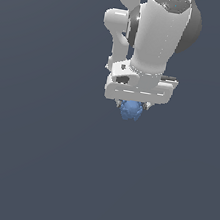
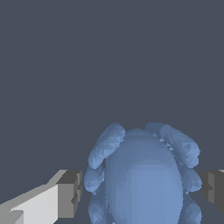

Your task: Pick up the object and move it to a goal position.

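Although nothing but a flat, dark grey-blue surface (image 1: pixel 32 160) fills the room in both views, it is the largest thing to be described: it is plain, unmarked and without any visible edge, wall or goal marker. Against it, in the exterior view, the white arm (image 1: pixel 160 34) is seen toward twelve o'clock, pointing downward. Beneath the arm, the gripper (image 1: pixel 132 105) is set just above the picture's centre. The small blue lumpy object (image 1: pixel 130 110) is found directly under the gripper, at its six o'clock, partly tucked between the fingertips.

From the wrist view, the object (image 2: pixel 142 179) is shown large and rounded with bumpy lobes, flanked by one grey finger pad (image 2: pixel 70 192) at nine o'clock and the other at three o'clock. The pads are drawn in narrow beside it; a slim gap may remain, so a firm hold cannot be confirmed.

The grasping step is judged to be in hand. Next, a secure squeeze is called for, then a lift and carry toward the goal, whose place is not shown.
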{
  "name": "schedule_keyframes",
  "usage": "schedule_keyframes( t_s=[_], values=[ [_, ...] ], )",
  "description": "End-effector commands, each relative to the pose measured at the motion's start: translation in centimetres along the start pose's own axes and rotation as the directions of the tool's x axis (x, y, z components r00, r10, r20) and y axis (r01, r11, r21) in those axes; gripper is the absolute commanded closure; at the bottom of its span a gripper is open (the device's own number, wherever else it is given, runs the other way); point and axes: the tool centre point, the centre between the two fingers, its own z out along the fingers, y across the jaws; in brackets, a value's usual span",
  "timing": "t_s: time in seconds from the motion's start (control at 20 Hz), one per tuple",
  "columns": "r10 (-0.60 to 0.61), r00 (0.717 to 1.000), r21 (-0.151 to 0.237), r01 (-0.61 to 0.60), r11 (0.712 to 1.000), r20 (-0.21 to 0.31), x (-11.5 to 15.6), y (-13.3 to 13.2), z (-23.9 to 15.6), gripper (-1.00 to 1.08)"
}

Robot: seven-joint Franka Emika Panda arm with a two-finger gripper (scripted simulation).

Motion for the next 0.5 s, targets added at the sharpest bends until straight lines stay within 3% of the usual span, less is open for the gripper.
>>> schedule_keyframes(
  t_s=[0.0,0.45],
  values=[
    [0.0,1.0,0.0,0.0,1.0,0.001,-1.2,-0.5,-2.8,1.08],
    [0.001,1.0,-0.001,-0.001,1.0,0.005,-4.7,-2.2,-12.4,1.08]
  ],
)
